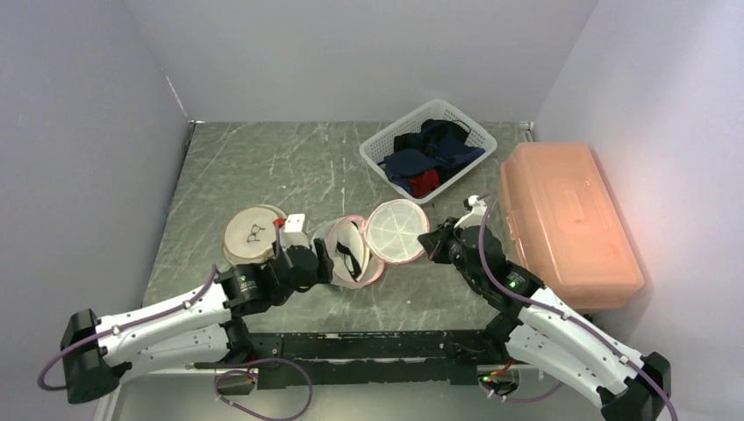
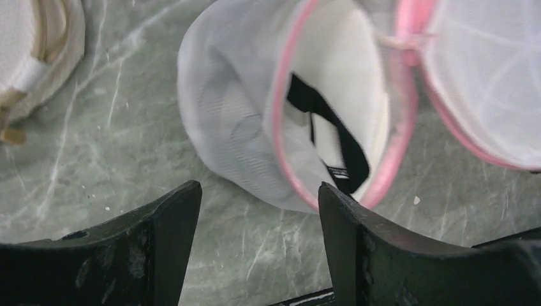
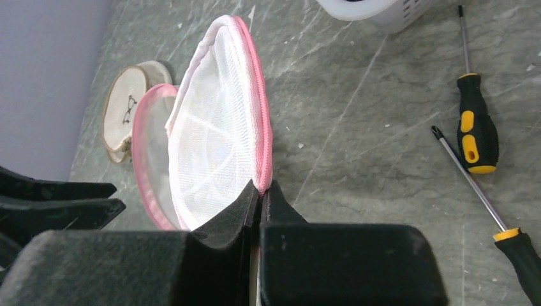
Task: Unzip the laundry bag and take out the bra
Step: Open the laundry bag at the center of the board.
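Closest in the overhead view, two white arms reaching up the desk [image 1: 263, 167]. Left claw [image 1: 326, 261] spread apart at the near-left side of the laundry bag [image 1: 344, 232], gripping nothing. Right claw [image 1: 427, 242] pinched together on the rim of the bag's round flap [image 1: 397, 231], holding it swung out to the right. Bag lying mid-desk, unzipped, mouth gaping; bra [image 1: 352, 257] inside, pale cup and dark strap showing. Further off: white lattice basket [image 1: 377, 153] of dark clothes, peach plastic box [image 1: 566, 224], beige round pad [image 1: 253, 232] to the bag's left.

Left wrist view next. Black fingers [image 2: 159, 242] wide open, low in the frame, bag mouth just beyond them. Fine white mesh, pink zip tape round the rim, sides slumped and creased. Soft, nearly weightless, likely to slide on the smooth marbled stone if pushed. Bra [image 2: 332, 131] tucked within: pale padded cup, black strap looped across it. Probably light and floppy, cup springy. Strap likely the best place to pinch, though apt to snag on the zip.

Right wrist view last. Foam-padded fingers [image 3: 223, 223] shut tight on the flap's pink edge, mesh drawn taut over thin ribs, flap standing upright. Two screwdrivers [image 3: 475, 137], black and yellow handles, lying well to the right.
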Robot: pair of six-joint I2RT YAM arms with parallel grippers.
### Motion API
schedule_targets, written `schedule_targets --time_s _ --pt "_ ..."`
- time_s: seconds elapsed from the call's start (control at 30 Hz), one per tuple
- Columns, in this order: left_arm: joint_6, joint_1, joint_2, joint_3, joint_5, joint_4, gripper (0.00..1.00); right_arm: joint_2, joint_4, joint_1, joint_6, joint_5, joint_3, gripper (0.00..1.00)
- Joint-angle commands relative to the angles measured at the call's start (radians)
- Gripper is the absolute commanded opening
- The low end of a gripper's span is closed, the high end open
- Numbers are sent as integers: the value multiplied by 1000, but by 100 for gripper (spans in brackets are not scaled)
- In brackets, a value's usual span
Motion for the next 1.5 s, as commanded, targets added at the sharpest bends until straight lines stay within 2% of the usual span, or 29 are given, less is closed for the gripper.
schedule_targets --time_s 0.0,0.1,0.27,0.33,0.47,0.57,0.63,0.7,0.8,1.03,1.27,1.47 --pt "-78 144 -17 -77 284 163 72 -16 23 -3 -17 48 -8 0" --pt "-63 191 32 -83 365 233 70 -17 29 -3 -10 40 -12 0" --pt "-50 211 89 -57 406 307 71 -30 25 -3 -10 35 -11 0" --pt "-50 221 118 -38 396 287 70 -32 19 -2 -13 36 -8 0" --pt "-83 236 190 28 319 145 66 -52 15 -2 -19 36 -9 0" --pt "-74 243 207 24 314 149 62 -70 21 -3 -30 23 -14 0" --pt "-64 249 223 26 308 148 50 -78 30 -3 -38 13 -15 0" --pt "-53 254 236 36 306 144 27 -85 32 -2 -46 7 -12 0" --pt "-28 254 228 60 309 133 4 -97 9 -3 -64 12 8 0" --pt "85 254 142 140 377 147 3 -145 -72 -3 -130 16 110 0" --pt "120 254 102 258 391 58 3 -198 -137 -3 -150 37 197 0" --pt "116 254 115 225 364 43 3 -211 -136 -3 -123 59 146 0"
